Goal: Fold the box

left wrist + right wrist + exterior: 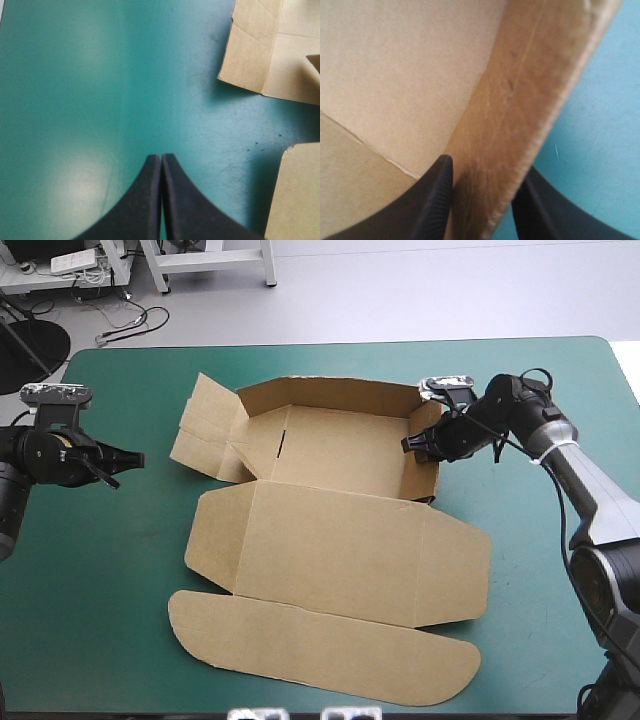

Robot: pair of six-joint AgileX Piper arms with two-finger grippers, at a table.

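Between the partly open fingers of the right gripper (487, 167) stands the raised right wall of the brown box (340, 540), while the left gripper (161, 157), closed on nothing, hangs well apart past the opposite side.

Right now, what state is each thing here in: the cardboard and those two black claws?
box: half-formed; far and right walls raised, left flap splayed outward, lid flat toward the near edge.
right gripper: partly open around the box's right wall, one finger on each side.
left gripper: shut, empty, over the teal-green cover left of the box.
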